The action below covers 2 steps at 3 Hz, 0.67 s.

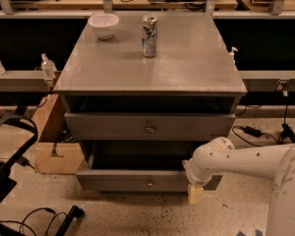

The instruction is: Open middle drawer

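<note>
Middle drawer not yet pulled; end effector low and off to its right.

The wide shallow grey middle drawer (108, 127) sits under the grey metal desk (187, 68) top, long axis left-to-right, with a small round metal knob (150, 129) at centre. My single white arm's end effector (195, 194) hangs near the floor by the right corner of the lower grey drawer (118, 181), which stands pulled out. The knob lies up and left of it. My gripper is wide open. Count: two knobbed fronts visible, one white round bowl (103, 24), one silver drinks can (149, 29).
</note>
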Tool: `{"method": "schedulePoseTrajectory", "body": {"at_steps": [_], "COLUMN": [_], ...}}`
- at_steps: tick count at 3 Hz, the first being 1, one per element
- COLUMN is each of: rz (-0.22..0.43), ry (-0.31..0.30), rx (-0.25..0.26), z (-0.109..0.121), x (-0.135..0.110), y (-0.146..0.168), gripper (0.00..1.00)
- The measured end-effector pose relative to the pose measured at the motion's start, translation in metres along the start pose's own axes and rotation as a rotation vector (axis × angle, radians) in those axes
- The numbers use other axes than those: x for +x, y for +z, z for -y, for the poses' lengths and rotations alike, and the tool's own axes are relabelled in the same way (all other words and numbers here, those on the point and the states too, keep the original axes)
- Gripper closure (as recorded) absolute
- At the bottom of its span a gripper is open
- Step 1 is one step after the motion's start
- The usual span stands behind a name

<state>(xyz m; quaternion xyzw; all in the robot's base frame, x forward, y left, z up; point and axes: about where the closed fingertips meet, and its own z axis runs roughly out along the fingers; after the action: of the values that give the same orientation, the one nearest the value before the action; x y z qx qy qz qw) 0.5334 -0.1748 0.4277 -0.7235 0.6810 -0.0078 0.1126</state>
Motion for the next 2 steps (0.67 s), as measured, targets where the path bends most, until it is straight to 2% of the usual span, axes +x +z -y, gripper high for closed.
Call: {"method": "schedulePoseTrajectory", "body": {"at_steps": [1,2], "rz": [0.023,0.021], "ry": [0.055,0.082], "rx": [-0.066,-0.111], "z": [-0.034,-0.058], "x": [0.002,0.0], "y": [0.014,0.005], "gripper": [0.37,0.61]}}
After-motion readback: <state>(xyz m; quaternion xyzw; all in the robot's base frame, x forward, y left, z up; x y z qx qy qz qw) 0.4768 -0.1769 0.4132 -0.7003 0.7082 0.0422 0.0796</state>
